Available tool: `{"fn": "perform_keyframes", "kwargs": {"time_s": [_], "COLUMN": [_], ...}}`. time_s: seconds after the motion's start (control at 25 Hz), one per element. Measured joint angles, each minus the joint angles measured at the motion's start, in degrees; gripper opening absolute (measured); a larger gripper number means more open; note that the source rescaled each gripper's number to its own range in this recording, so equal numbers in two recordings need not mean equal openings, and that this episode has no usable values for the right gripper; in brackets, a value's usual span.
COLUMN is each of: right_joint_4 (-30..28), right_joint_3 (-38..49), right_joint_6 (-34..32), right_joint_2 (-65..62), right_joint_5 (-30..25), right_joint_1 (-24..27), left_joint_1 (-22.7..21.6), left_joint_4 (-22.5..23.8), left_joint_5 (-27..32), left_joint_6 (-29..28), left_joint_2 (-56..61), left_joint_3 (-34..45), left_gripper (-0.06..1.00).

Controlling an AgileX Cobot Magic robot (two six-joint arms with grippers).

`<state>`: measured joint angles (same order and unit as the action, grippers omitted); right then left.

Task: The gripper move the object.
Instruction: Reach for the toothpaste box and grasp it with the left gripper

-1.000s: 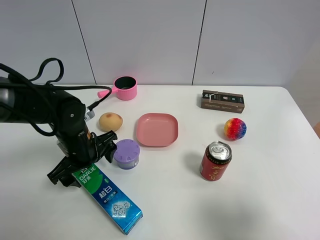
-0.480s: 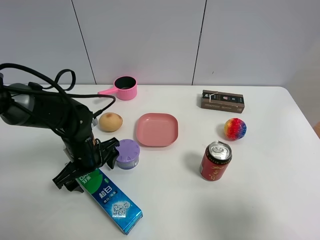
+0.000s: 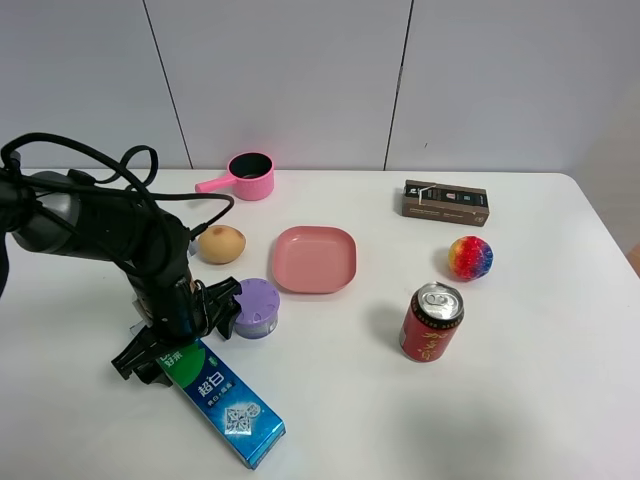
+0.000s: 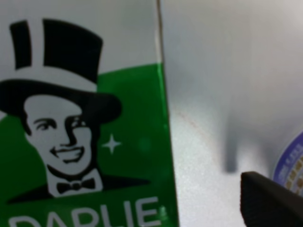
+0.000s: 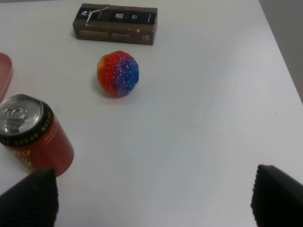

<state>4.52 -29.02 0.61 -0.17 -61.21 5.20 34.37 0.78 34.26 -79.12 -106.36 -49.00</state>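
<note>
The long green-to-blue DARLIE toothpaste box (image 3: 225, 400) lies flat at the front left of the white table, running diagonally towards the front edge. My left gripper (image 3: 172, 335) hangs low over the box's far, green end, jaws spread to either side of it. The left wrist view shows the box's top-hatted face (image 4: 85, 142) close up, with one black fingertip (image 4: 270, 203) standing clear of the box's edge. My right gripper (image 5: 151, 198) is open and empty; it is out of the exterior view.
A purple jar (image 3: 253, 305) stands right beside the left gripper. A potato (image 3: 221, 244), pink plate (image 3: 315, 259) and pink pot (image 3: 250, 176) lie behind. At right are a red can (image 3: 431, 322), a colourful ball (image 3: 470, 257) and a brown box (image 3: 445, 202).
The left arm has swung a little to the right and its gripper has settled lower over the box's green end. The box and the other things have not moved.
</note>
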Motion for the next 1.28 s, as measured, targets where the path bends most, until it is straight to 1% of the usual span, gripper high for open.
{"fn": "perform_keyframes", "kwargs": {"time_s": [0.44,0.96,1.0,1.08,1.28], "right_joint_4": [0.0,0.0,0.0,0.0,0.0], "right_joint_3": [0.0,0.0,0.0,0.0,0.0], "right_joint_6": [0.0,0.0,0.0,0.0,0.0], "right_joint_2": [0.0,0.0,0.0,0.0,0.0], "right_joint_5": [0.0,0.0,0.0,0.0,0.0], "right_joint_1": [0.0,0.0,0.0,0.0,0.0], "left_joint_1": [0.0,0.0,0.0,0.0,0.0], "left_joint_4": [-0.3,-0.2,-0.2,-0.2,-0.2], "left_joint_5": [-0.1,-0.6,-0.6,-0.6,-0.6], "left_joint_6": [4.5,5.1,5.1,5.1,5.1], "left_joint_2": [0.0,0.0,0.0,0.0,0.0], "left_joint_3": [0.0,0.0,0.0,0.0,0.0], "left_gripper": [0.7,0.69,0.67,0.57,0.12]}}
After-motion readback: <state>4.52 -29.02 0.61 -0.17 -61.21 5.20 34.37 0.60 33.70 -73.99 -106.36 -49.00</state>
